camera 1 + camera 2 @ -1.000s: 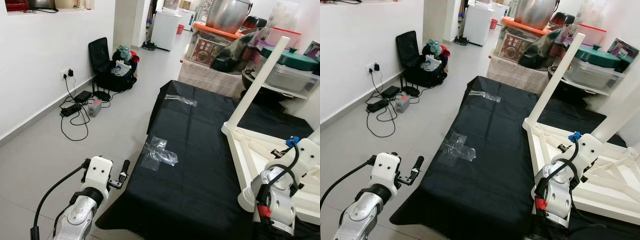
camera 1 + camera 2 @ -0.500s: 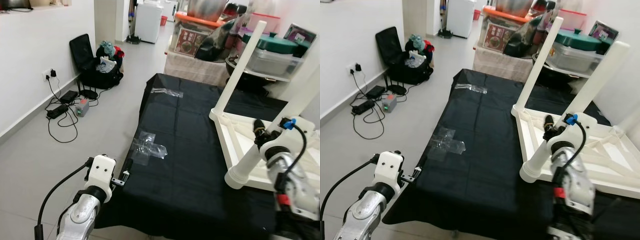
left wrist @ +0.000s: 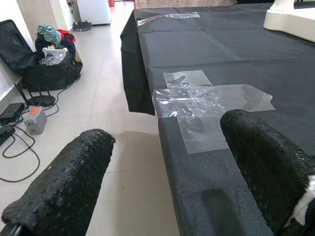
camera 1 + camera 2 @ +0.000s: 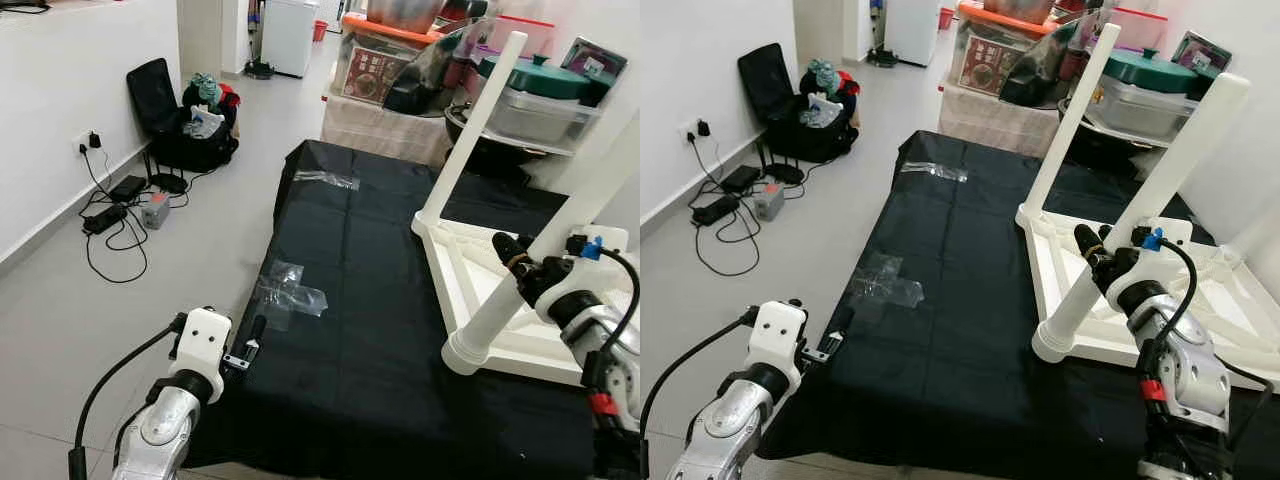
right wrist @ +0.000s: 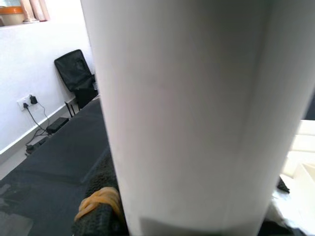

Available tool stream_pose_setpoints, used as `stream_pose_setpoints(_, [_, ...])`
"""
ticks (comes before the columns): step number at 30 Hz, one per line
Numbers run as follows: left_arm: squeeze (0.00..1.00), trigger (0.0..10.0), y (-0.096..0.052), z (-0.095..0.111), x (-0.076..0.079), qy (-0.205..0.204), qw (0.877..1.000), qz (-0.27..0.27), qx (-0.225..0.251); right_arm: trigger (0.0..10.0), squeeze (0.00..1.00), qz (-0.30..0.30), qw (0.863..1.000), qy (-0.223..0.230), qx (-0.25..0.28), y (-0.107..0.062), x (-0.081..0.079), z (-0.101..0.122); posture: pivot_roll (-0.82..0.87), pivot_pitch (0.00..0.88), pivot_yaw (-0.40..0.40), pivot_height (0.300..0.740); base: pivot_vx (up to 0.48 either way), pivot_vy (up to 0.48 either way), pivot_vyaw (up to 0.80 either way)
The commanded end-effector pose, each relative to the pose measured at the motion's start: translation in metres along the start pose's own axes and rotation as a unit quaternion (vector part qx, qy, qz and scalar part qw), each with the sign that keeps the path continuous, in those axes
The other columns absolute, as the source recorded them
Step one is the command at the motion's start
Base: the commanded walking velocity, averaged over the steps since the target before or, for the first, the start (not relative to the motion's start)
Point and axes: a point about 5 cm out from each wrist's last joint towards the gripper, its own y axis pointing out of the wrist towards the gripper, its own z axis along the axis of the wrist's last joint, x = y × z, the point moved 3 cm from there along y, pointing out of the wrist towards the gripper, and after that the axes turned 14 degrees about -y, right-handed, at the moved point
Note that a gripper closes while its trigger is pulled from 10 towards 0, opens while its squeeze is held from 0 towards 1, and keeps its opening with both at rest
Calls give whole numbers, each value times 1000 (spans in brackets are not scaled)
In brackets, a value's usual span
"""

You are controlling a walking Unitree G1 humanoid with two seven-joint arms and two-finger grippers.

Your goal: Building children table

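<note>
Floor [image 4: 60, 310]: pale grey tiles, left half of the frame, running up to a white wall [image 4: 70, 110].

Black cloth [image 4: 370, 330]: spread flat across the centre of the frame, its near left corner hanging over an edge; what it covers cannot be told.

Children's table [image 4: 1160, 300]: white, upside down on the right part of the cloth, underside frame facing up. One leg [image 4: 1072, 115] stands upright at its far left corner in the upper right of the frame; a second, thicker-looking leg [image 4: 1140, 225] stands at the near left corner.

Clutter: boxes, a large metal pot and a container with a green lid [image 4: 545, 80] along the top of the frame.

Black bag [image 4: 190, 140]: on the floor, upper left, by the wall, with cables and a wall socket [image 4: 90, 140] nearby.

Right gripper [image 4: 1102, 262]: right of centre, its fingers [image 4: 1088, 243] closed around the near leg, partway up it.

Left gripper [image 4: 250, 340]: lower left, at the near left edge of the cloth, its fingers [image 3: 69, 182] spread apart and holding nothing.

Clear plastic sheet [image 3: 206, 101]: crumpled, lying on the cloth just beyond the left gripper; a second strip [image 4: 325, 180] lies farther up the cloth.
</note>
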Motion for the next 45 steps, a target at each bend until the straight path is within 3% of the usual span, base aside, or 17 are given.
stream_pose_setpoints(1, [0,10000,-1,-6,4,-4,1000,-5,-9,0,0,42,999,18,-10,4,-13,-7,114,0,-189,740,0,0,0])
stream_pose_setpoints(8, [0,10000,-1,-6,2,-3,1000,-3,-9,0,0,70,997,14,1,4,-22,-7,120,0,-189,740,0,0,0])
stream_pose_setpoints(9, [0,10000,-1,-5,2,-3,1000,-3,-8,0,0,-46,999,16,-22,9,-2,-11,107,0,-178,740,0,0,0])
stream_pose_setpoints(12, [0,10000,-1,-5,1,-3,1000,-2,-8,0,0,-126,991,19,-41,9,13,-14,107,0,-178,740,0,0,0])
stream_pose_setpoints(13, [0,10000,-1,-4,0,-2,1000,-1,-8,0,0,-276,956,11,-94,-11,11,-32,104,0,-177,740,0,0,0])
stream_pose_setpoints(16, [0,10000,-1,-4,0,-2,1000,-1,-8,0,0,-276,956,11,-94,-11,11,-32,104,0,-177,740,0,0,0])
stream_pose_setpoints(17, [0,10000,-1,-4,0,-2,1000,-1,-8,0,0,-380,916,5,-130,-34,9,-42,104,0,-177,740,0,0,0])
stream_pose_setpoints(20, [0,10000,-1,-4,0,-2,1000,-1,-8,0,0,-380,916,5,-130,-34,9,-42,104,0,-177,740,0,0,0])
stream_pose_setpoints(21, [0,10000,-1,-4,0,-2,1000,0,-8,0,0,-432,889,5,-153,-50,-1,-49,102,0,-178,740,0,0,0])
stream_pose_setpoints(25, [0,10000,-1,-4,0,-1,1000,0,-8,0,0,-459,876,-2,-152,-55,-5,-46,101,0,-181,740,0,0,0])
stream_pose_setpoints(35, [0,10000,-1,-4,-1,-1,1000,1,-7,275,0,-427,896,-25,-121,-42,-10,-30,98,0,-180,740,0,0,0])
stream_pose_setpoints(36, [0,10000,-1,-4,-1,-2,1000,0,-8,10000,729,-395,912,-20,-106,-35,-17,-28,95,0,-178,740,0,0,0])
stream_pose_setpoints(38, [0,10000,-1,-4,-1,-2,1000,0,-8,10000,729,-395,912,-20,-106,-35,-17,-28,95,0,-178,740,0,0,0])
stream_pose_setpoints(39, [0,10000,-1,-5,0,-2,1000,0,-9,10000,1000,-364,927,-12,-87,-28,-20,-24,92,0,-175,740,0,0,0])
stream_pose_setpoints(40, [0,10000,-1,-5,0,-3,1000,-1,-9,10000,0,-302,952,-9,-49,-16,-23,-13,91,0,-176,740,0,0,0])
stream_pose_setpoints(43, [0,10000,-1,-5,1,-3,1000,-1,-9,10000,0,-259,966,-7,-23,-8,-25,-6,91,0,-176,740,0,0,0])
stream_pose_setpoints(45, [0,10000,-1,-5,1,-4,1000,-2,-9,10000,0,-142,990,-11,14,5,-32,8,91,0,-176,740,0,0,0])
